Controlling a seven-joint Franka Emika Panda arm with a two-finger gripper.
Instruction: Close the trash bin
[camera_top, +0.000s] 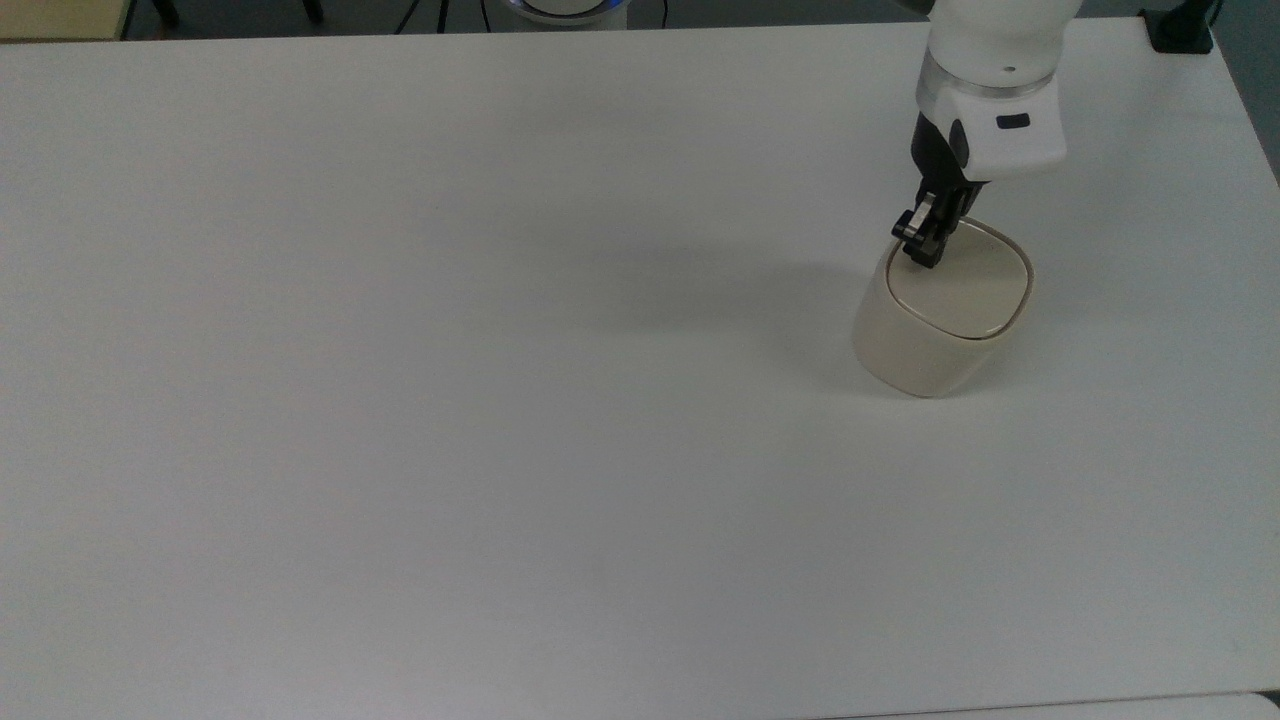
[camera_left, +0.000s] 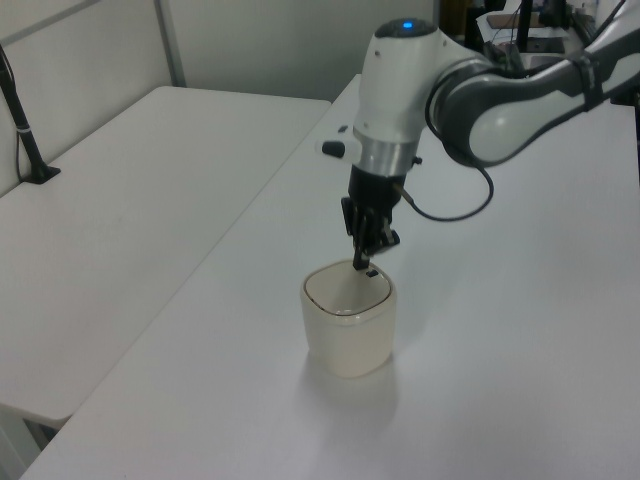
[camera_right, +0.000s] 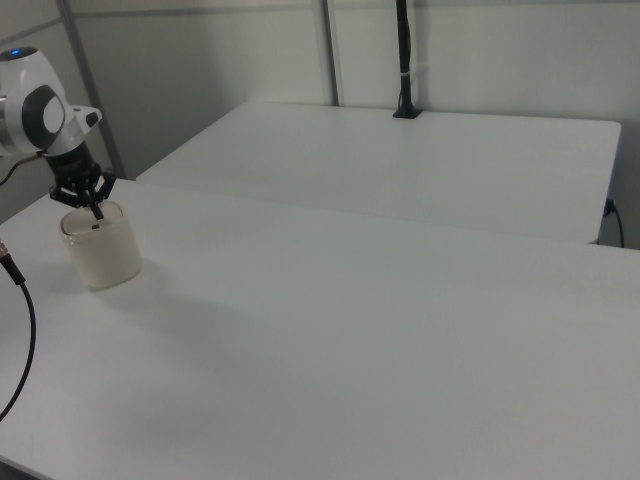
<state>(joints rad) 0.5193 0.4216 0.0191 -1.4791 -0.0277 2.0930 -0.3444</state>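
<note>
The trash bin (camera_top: 940, 315) stands upright on the white table (camera_top: 450, 400), far toward 3 o'clock in the top view and slightly above mid-height; in the left view it sits low of centre, in the right view far out at 9 o'clock. It is cream, rounded-square, and its flat lid (camera_top: 962, 282) lies level inside the rim with only a thin dark seam around it and no brown interior on show. A small black button (camera_left: 371, 274) marks the lid's far edge in the left view. Judgement: the closing looks done or all but done; whether the latch has caught cannot be told, so a last firm press may be left, then a withdrawal upward. The gripper (camera_top: 918, 250) comes down from 12 o'clock in the top view, fingertips at the lid's 10 o'clock corner, touching it or just above, right beside the button. The fingers look drawn close together with nothing between them, used as a pushing tip. Behind the gripper, the white wrist (camera_top: 985, 100) rises toward 12 o'clock.
</note>
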